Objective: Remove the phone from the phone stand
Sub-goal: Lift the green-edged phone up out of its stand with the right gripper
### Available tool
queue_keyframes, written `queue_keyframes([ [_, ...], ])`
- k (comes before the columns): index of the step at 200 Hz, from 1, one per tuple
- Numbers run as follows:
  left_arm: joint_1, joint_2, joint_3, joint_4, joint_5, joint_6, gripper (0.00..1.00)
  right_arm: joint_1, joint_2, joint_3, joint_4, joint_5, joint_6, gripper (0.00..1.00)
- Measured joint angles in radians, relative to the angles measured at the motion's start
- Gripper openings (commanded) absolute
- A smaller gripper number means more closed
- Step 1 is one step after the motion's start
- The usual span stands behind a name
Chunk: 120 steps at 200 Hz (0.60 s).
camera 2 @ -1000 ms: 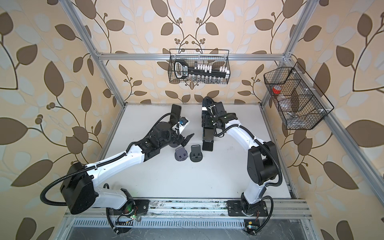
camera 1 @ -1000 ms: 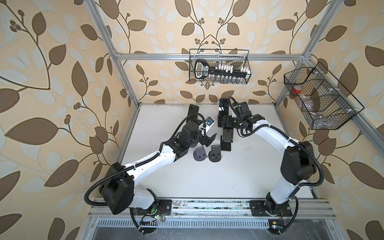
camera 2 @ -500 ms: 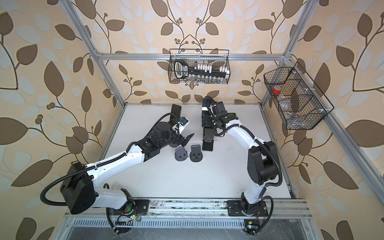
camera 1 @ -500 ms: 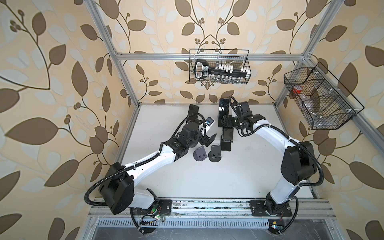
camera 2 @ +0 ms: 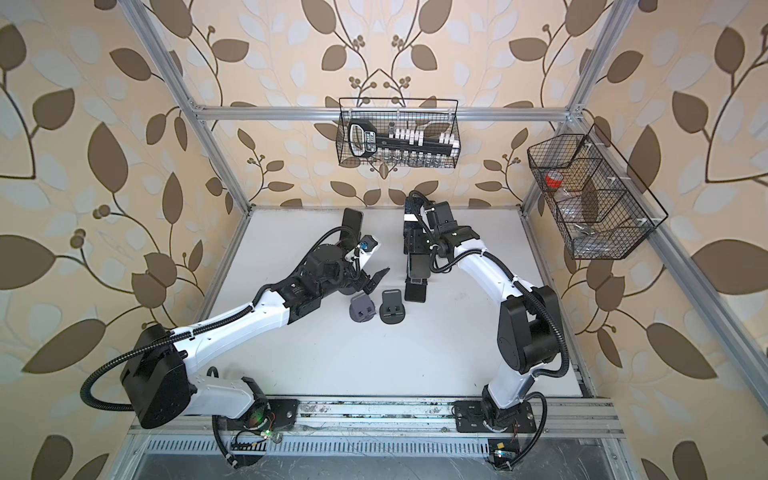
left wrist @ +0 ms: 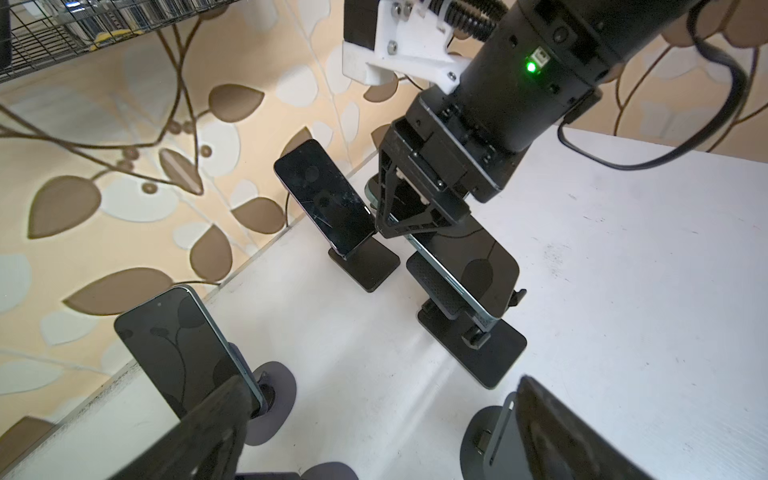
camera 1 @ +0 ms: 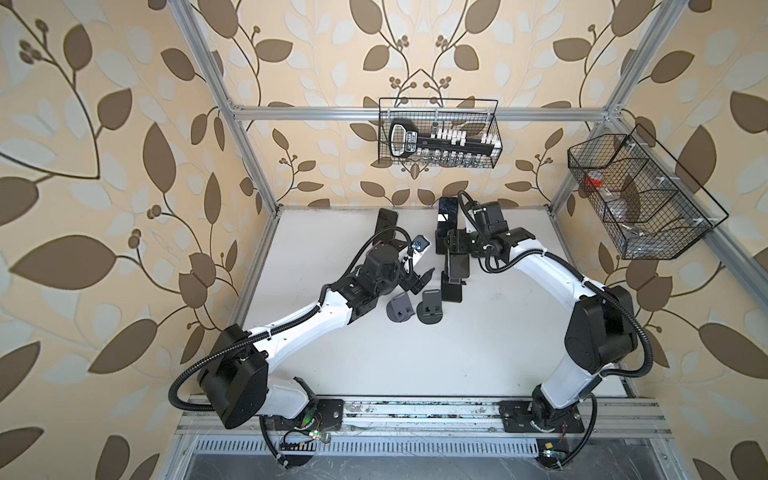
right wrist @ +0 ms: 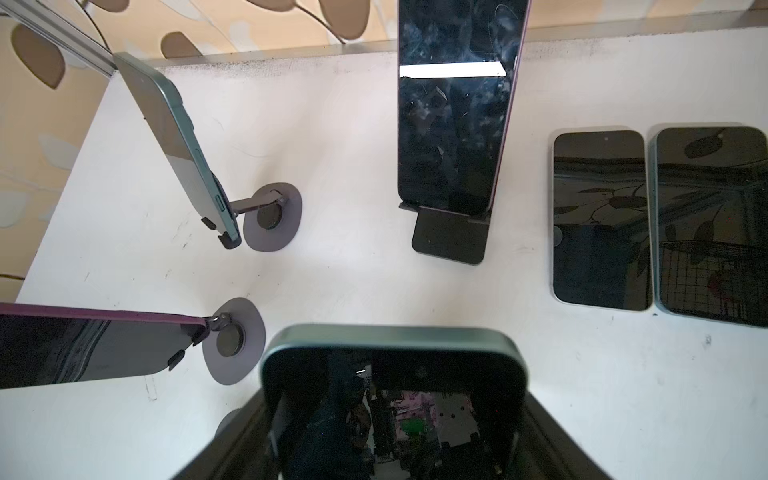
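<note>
So the right gripper [left wrist: 415, 218] is clamped across the top end of the phone [left wrist: 469, 266], pinching it by its 2 long edges. The phone's bottom end is lifted just clear of the lip of the black stand [left wrist: 486, 353] on the counter [camera 1: 457, 353], around the middle toward the back, so it's out now imo. Key thing: the phone leans back, with its long axis running from just above that lip up into the gripper. I'd guess the pull had to go up along that slant to clear the lip, not straight sideways. Left gripper [camera 1: 417, 279] hangs wide open just beside the stand, holding nothing, so the right arm is clearly the one on it
</note>
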Motion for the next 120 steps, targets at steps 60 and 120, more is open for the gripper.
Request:
queue_keyframes([
  [60,0.0,0.0,0.0,0.0,0.0,0.002,0.99,-0.002,0.0,0.0,-0.018,0.0,-0.017,0.6],
  [120,0.0,0.0,0.0,0.0,0.0,0.001,0.99,-0.008,-0.002,0.0,-0.039,-0.002,-0.036,0.6],
])
